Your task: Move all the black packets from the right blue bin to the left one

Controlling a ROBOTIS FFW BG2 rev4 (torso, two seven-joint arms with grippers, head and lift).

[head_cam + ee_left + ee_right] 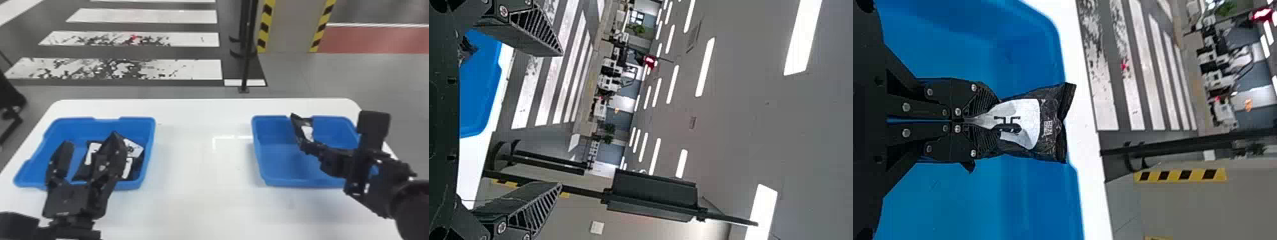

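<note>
Left gripper: one, matte black, at eight o'clock in the head view, overlapping the near side of the left bin; its two tapering fingers stand wide apart with nothing between them, and the left wrist view shows ribbed inner faces.
Right gripper: one, black, at four o'clock, reaching over the right bin; jaws clenched on the end of a packet.
Held packet: one, black, glossy and crinkled, with a white label; pinched by one end above the right bin, at three o'clock, its free end overlapping the far rim in the head view.
Black packets in left bin: at least three, flat, white-labelled, overlapping; the exact count is hidden behind the gripper.
Bins: two, blue, smooth, rounded at the corners; left bin between eight and nine o'clock, right bin between three and four, well apart.
Table: one, white, shiny, round-cornered, under both bins.
Pole: one, thin, black, upright at one o'clock beyond the table.
Floor stripes: several, white, some mottled black, toward eleven o'clock.
Column: one, grey, with two yellow-and-black bands, at one o'clock.
</note>
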